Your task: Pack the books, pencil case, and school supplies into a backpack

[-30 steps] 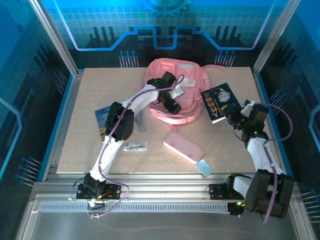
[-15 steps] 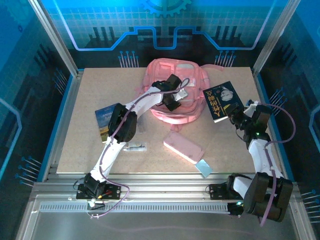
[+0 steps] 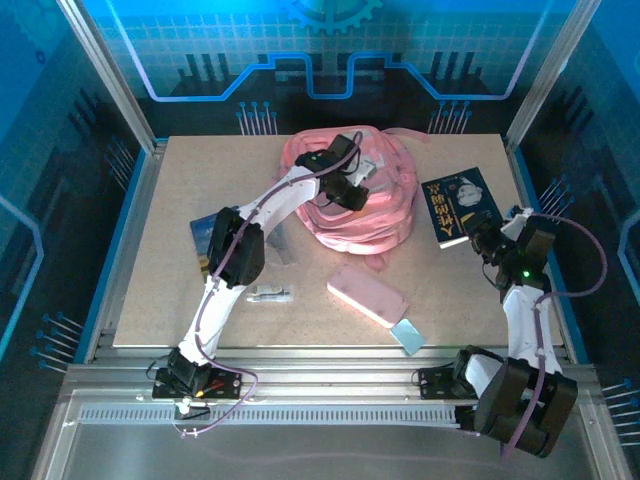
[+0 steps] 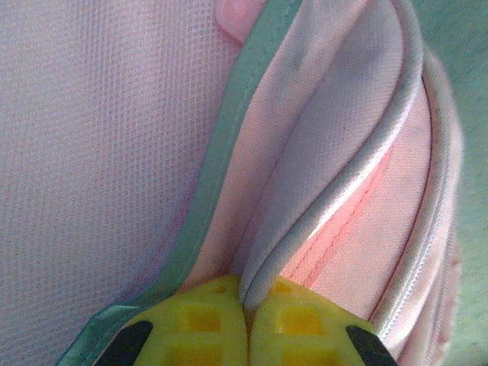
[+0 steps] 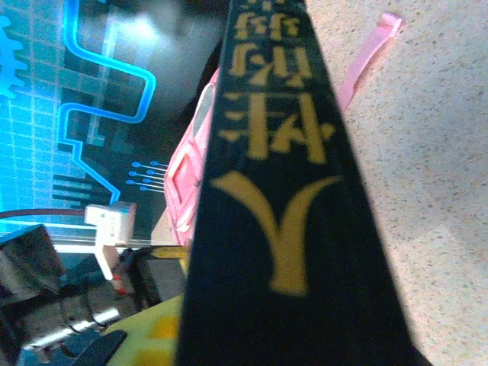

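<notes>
Backpack (image 3: 365,205): the big pink bag sits at the far middle of the table (image 3: 170,200), bunched up into a mound.
Left gripper (image 3: 348,187): you have it on the middle of the backpack. In the left wrist view the yellow pads (image 4: 305,320) are pressed together on a grey-piped fold of pink fabric (image 4: 328,160), so it is pinched closed on the backpack.
Book (image 3: 462,205): dark cover with yellow markings, just right of the backpack at the far right of the table.
Right gripper (image 3: 488,240): you are clamped on the book's near edge. The right wrist view has the cover (image 5: 282,191) running edge-on across the lens, with a yellow finger beside it.
Second book (image 3: 205,240): lies on the left side, partly hidden behind your left arm.
Pencil case (image 3: 367,293): pale pink pouch lying flat, near of the backpack and apart from it.
Pale blue rectangle (image 3: 408,335): just near-right of the pencil case, close to the near table edge.
White-silver stick (image 3: 270,294): lies left of the pencil case, beside the left arm.
</notes>
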### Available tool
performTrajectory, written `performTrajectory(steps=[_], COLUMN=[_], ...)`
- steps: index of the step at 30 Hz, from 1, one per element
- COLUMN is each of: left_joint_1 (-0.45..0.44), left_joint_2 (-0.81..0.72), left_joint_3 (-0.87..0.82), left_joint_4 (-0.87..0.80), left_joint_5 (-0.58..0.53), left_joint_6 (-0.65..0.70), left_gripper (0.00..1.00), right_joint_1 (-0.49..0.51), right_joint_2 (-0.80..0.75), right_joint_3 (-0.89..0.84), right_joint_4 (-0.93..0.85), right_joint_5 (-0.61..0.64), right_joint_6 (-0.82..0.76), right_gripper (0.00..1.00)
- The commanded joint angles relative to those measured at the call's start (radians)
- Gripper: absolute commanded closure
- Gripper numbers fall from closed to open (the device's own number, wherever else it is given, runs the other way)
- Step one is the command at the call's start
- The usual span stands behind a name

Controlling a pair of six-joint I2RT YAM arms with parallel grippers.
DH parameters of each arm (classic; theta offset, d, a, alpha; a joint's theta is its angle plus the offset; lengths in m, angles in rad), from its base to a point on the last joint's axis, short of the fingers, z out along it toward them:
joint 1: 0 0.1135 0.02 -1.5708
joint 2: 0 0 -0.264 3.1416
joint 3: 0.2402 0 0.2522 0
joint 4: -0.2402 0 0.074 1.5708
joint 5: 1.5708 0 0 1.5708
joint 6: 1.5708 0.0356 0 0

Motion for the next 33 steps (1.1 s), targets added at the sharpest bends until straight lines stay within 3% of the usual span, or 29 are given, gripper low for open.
performTrajectory(steps=[1, 10, 16, 22, 29, 33], left_joint_1=[0.040, 0.127, 0.146, 0.145, 0.134, 0.133], left_joint_2=[-0.101, -0.089, -0.074, -0.078, -0.090, -0.089], left_joint_3=[0.097, 0.222, 0.240, 0.242, 0.234, 0.232], left_joint_4=[0.053, 0.179, 0.240, 0.244, 0.257, 0.266], left_joint_5=[0.120, 0.257, 0.342, 0.353, 0.364, 0.354], left_joint_6=[-0.153, -0.339, -0.442, -0.461, -0.474, -0.479], left_gripper=[1.00, 1.00, 1.00, 1.00, 1.00, 1.00], right_joint_1=[-0.015, 0.011, 0.203, 0.411, 0.556, 0.623], right_joint_2=[-0.046, -0.075, -0.024, 0.142, 0.433, 0.545], right_joint_3=[0.078, 0.044, -0.006, 0.018, 0.089, 0.168], right_joint_4=[-0.079, -0.089, 0.083, 0.286, 0.645, 0.749], right_joint_5=[-0.008, -0.046, -0.029, 0.048, 0.127, 0.138], right_joint_6=[-0.086, -0.080, 0.035, 0.104, 0.224, 0.283], right_gripper=[1.00, 1.00, 1.00, 1.00, 1.00, 1.00])
